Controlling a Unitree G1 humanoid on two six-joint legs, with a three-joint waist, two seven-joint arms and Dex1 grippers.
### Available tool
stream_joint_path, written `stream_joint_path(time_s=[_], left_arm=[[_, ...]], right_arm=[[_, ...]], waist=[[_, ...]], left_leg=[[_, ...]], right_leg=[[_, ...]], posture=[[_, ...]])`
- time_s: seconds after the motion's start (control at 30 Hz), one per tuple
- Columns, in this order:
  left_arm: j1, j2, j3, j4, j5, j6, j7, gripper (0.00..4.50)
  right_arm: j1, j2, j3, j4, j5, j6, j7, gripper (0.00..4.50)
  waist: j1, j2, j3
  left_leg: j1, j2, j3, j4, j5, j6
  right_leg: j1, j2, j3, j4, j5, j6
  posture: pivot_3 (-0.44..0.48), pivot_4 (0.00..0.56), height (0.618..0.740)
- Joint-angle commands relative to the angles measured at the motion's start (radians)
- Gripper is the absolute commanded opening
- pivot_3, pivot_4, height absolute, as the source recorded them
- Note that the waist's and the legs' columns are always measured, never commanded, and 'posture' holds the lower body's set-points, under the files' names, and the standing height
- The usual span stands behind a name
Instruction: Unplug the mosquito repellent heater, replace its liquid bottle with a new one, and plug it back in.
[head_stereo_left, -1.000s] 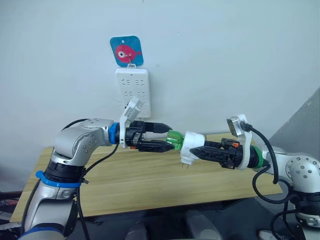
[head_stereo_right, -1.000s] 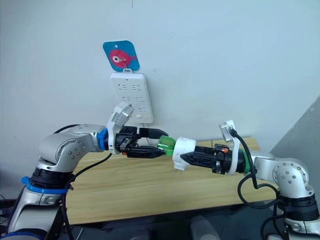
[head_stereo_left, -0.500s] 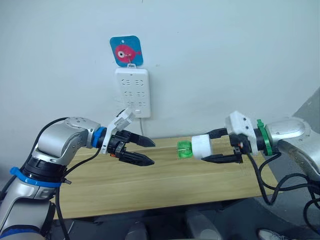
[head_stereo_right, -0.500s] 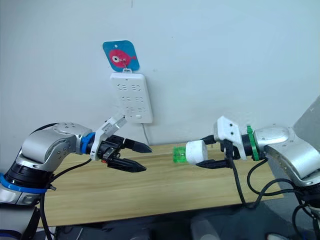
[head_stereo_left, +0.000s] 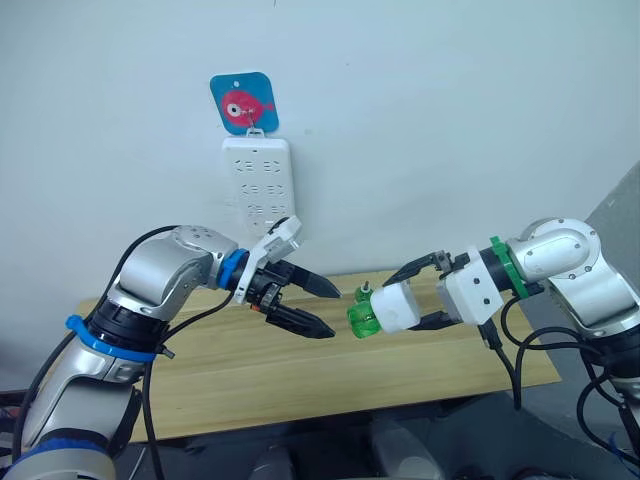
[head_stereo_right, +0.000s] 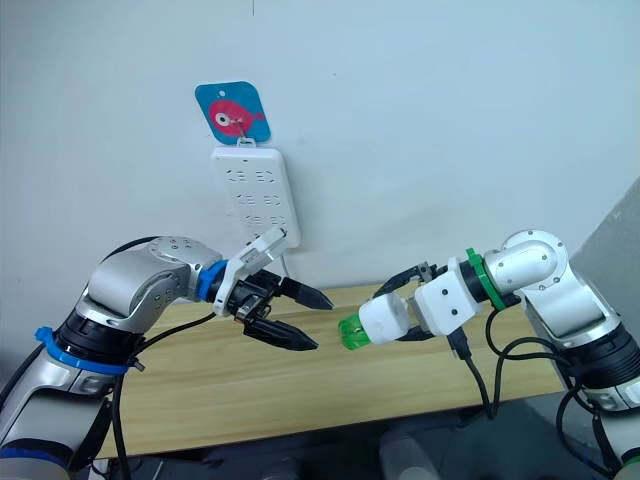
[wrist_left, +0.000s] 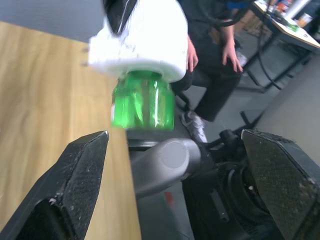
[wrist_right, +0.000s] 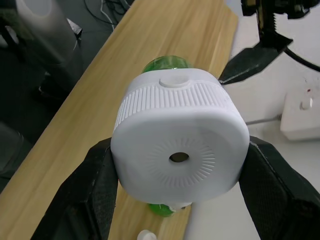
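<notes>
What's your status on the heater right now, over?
Right gripper shut on the mosquito repellent heater, green bottle attached, held above the table. Left gripper open, empty, facing the bottle. Power strip unoccupied. Nothing between them.

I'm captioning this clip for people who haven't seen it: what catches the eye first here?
The white mosquito repellent heater with its green liquid bottle, held in mid-air above the wooden table by the right gripper. The left gripper faces it with fingers spread, close to the bottle but apart from it. On the wall behind hangs a white power strip.
</notes>
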Motion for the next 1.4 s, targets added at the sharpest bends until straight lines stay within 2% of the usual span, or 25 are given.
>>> stream_joint_path(time_s=[0.03, 0.37, 0.67, 0.77, 0.93, 1.13, 1.23, 1.27, 1.3, 1.4], left_arm=[[-0.028, -0.016, -0.022, 0.012, 0.033, -0.034, -0.016, 4.47], [-0.036, -0.095, -0.080, 0.042, 0.093, -0.060, -0.001, 4.47], [-0.037, -0.117, -0.094, 0.042, 0.087, -0.026, -0.022, 4.47], [-0.038, -0.119, -0.095, 0.044, 0.086, -0.017, -0.030, 3.86], [-0.035, -0.131, -0.084, 0.045, 0.083, -0.008, -0.028, 2.31], [-0.029, -0.137, -0.075, 0.042, 0.082, -0.009, -0.025, 2.26], [-0.020, -0.141, -0.063, 0.046, 0.080, -0.015, -0.013, 2.26], [-0.015, -0.144, -0.057, 0.048, 0.082, -0.024, -0.007, 2.26], [-0.010, -0.147, -0.052, 0.048, 0.084, -0.033, -0.001, 2.26], [0.009, -0.163, -0.031, 0.044, 0.079, -0.052, 0.026, 2.26]], right_arm=[[-0.029, 0.014, -0.005, -0.018, -0.002, -0.045, 0.019, 3.02], [-0.062, 0.066, 0.020, -0.084, -0.018, -0.012, 0.010, 3.02], [-0.092, 0.077, 0.004, -0.122, 0.003, 0.044, 0.017, 3.02], [-0.104, 0.075, -0.001, -0.136, 0.015, 0.063, 0.021, 3.02], [-0.197, 0.125, 0.017, -0.101, 0.020, 0.118, 0.031, 3.02], [-0.207, 0.128, 0.013, -0.135, 0.036, 0.158, 0.051, 3.02], [-0.190, 0.111, 0.003, -0.148, 0.038, 0.168, 0.059, 4.03], [-0.183, 0.101, -0.001, -0.134, 0.014, 0.119, 0.060, 4.34], [-0.176, 0.089, -0.003, -0.121, -0.007, 0.079, 0.063, 4.50], [-0.139, 0.037, -0.027, -0.082, -0.020, -0.003, 0.078, 4.50]], waist=[[-0.004, 0.000, 0.000], [-0.016, 0.000, 0.000], [-0.016, 0.000, 0.000], [-0.017, 0.000, 0.000], [-0.019, 0.000, 0.000], [-0.019, 0.000, 0.000], [-0.020, 0.000, 0.000], [-0.020, 0.000, 0.000], [-0.020, 0.000, 0.000], [-0.018, 0.000, 0.000]], left_leg=[[0.000, 0.000, 0.000, 0.000, 0.000, 0.000], [0.000, 0.000, -0.001, 0.000, 0.000, 0.000], [0.000, 0.000, -0.001, 0.001, 0.000, 0.000], [0.001, 0.000, -0.001, 0.001, 0.000, 0.000], [0.001, 0.000, -0.001, 0.001, 0.000, 0.000], [0.001, -0.001, -0.002, 0.001, 0.000, 0.000], [0.001, 0.000, -0.002, 0.001, 0.000, 0.000], [0.001, 0.000, -0.002, 0.001, 0.000, 0.000], [0.001, 0.000, -0.002, 0.001, 0.000, 0.000], [0.001, -0.001, -0.002, 0.001, 0.000, 0.000]], right_leg=[[0.000, 0.000, 0.000, 0.000, 0.000, 0.000], [0.000, 0.000, -0.001, 0.001, 0.002, -0.003], [0.000, 0.000, -0.001, 0.001, 0.002, -0.004], [0.000, 0.000, -0.001, 0.001, 0.002, -0.004], [0.000, 0.000, -0.001, 0.002, 0.002, -0.004], [0.001, -0.001, -0.001, 0.002, 0.002, -0.004], [0.001, -0.001, -0.001, 0.002, 0.002, -0.004], [0.000, -0.001, -0.001, 0.003, 0.002, -0.004], [0.000, -0.001, -0.001, 0.003, 0.002, -0.004], [0.001, -0.001, -0.001, 0.003, 0.002, -0.004]], posture=[[-0.255, 0.050, 0.733], [-0.261, 0.052, 0.733], [-0.264, 0.055, 0.733], [-0.264, 0.055, 0.733], [-0.268, 0.053, 0.733], [-0.268, 0.052, 0.733], [-0.271, 0.052, 0.733], [-0.272, 0.052, 0.733], [-0.274, 0.053, 0.733], [-0.279, 0.055, 0.733]])
